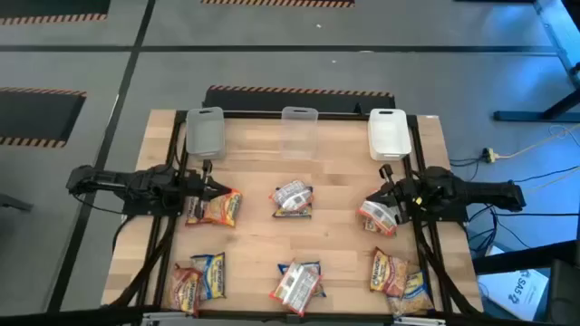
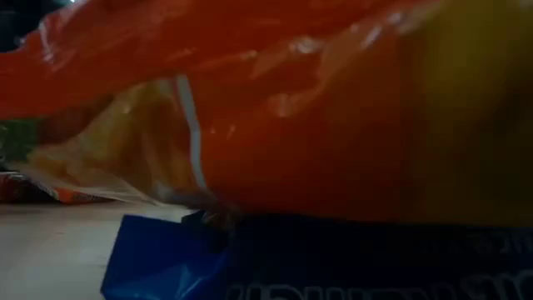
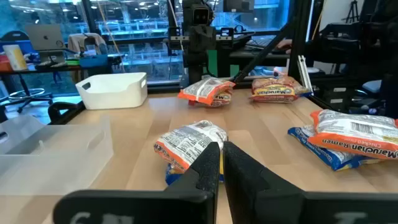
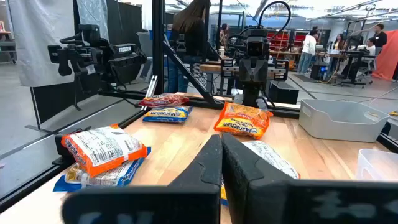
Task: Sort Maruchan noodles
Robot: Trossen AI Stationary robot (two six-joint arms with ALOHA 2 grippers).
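Ramen packets lie flat in six small heaps on the wooden table. My left gripper is shut at the far edge of an orange-yellow heap. My right gripper is shut, and its tips are over the far edge of a white-and-orange packet. Nothing shows between either pair of fingers. Other heaps lie at the centre, near left, near centre and near right. In the low view an orange packet on a blue one fills the picture.
Three bins stand along the far edge: a grey one, a clear one and a white one. Black frame rails run down both table sides. Bare wood lies between the heaps and before the bins. People stand in the room beyond.
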